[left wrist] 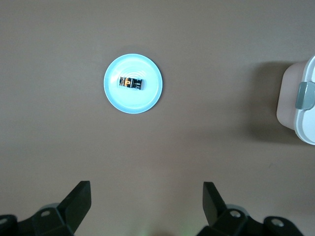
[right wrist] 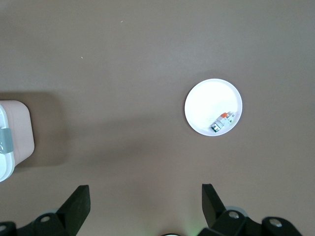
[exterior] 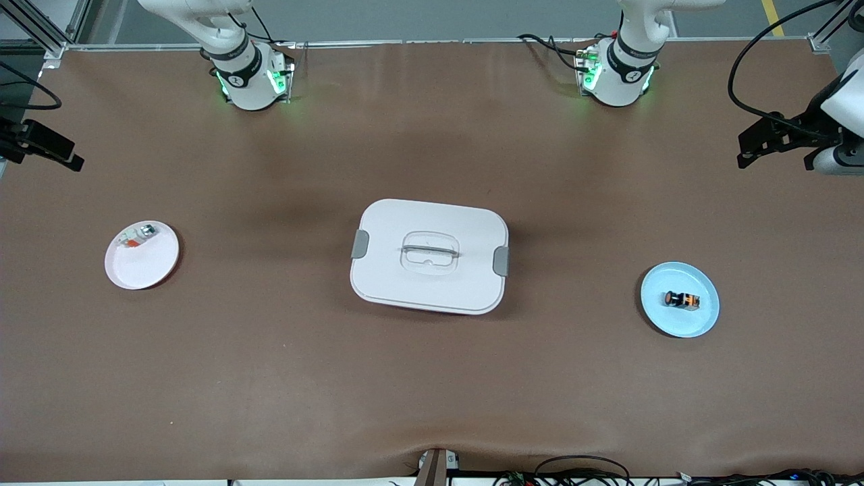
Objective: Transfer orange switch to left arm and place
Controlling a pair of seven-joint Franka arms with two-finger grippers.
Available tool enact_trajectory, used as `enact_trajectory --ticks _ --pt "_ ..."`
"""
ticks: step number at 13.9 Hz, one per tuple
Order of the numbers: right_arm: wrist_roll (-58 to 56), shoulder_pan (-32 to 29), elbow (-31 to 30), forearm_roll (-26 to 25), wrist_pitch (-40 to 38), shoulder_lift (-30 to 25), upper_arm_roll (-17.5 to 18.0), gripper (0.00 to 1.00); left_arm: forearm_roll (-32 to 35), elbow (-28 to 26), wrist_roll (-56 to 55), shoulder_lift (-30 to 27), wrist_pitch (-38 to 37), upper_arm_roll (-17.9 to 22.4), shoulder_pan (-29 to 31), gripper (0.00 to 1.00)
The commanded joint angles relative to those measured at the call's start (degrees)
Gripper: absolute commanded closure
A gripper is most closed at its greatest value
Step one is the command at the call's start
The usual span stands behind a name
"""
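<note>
The orange switch lies on its side on a white plate toward the right arm's end of the table. The box stands in the middle, between this plate and a blue plate that carries a small black-and-orange part, so I think the transfer must go around or over it. The left gripper hangs high over bare table near the blue plate, fingers spread wide and empty. The right gripper waits high near the white plate, also spread and empty.

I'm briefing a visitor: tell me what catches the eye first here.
The white lidded box sits mid-table. Toward the left arm's end, a small black-and-orange part lies on a blue plate; toward the right arm's end, the orange switch lies on a white plate. Left gripper and right gripper wait open.
</note>
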Motion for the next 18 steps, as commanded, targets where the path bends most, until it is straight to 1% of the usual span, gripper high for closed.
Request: enact_trajectory --ticks 1,2,4,7,11,15,18 --pt "-2.4 -0.6 -2.8 0.3 1.4 -2.3 0.3 0.0 -0.8 -1.6 -0.1 -1.8 -0.2 -4.0 4.4 0.0" --pt "-2.5 -0.7 -3.0 0.3 1.5 -2.6 0.3 0.0 -0.8 -1.6 -0.1 -1.8 -0.2 -5.9 6.2 0.0" --pt "-2.5 -0.6 -3.7 0.3 1.9 -3.2 0.3 0.0 -0.7 -1.6 -0.2 -2.3 -0.6 -7.0 6.7 0.0" --pt "-2.5 -0.4 -5.2 0.3 3.1 -4.2 0.4 0.0 -0.7 -1.4 -0.1 -1.8 -0.6 -7.1 6.8 0.0" --pt "-2.5 -0.5 -5.1 0.3 3.1 -3.9 0.4 0.0 -0.7 -0.8 0.0 -1.0 -0.6 -7.1 6.6 0.0" --pt "-2.1 -0.7 -4.9 0.6 3.8 -3.8 0.2 0.0 -2.6 -0.4 -0.1 -1.1 -0.6 -7.1 6.4 0.0" --pt "-1.3 -0.7 -4.9 1.0 3.9 -3.9 0.2 0.0 -2.7 -0.3 0.0 -1.1 -0.7 -7.1 6.5 0.0"
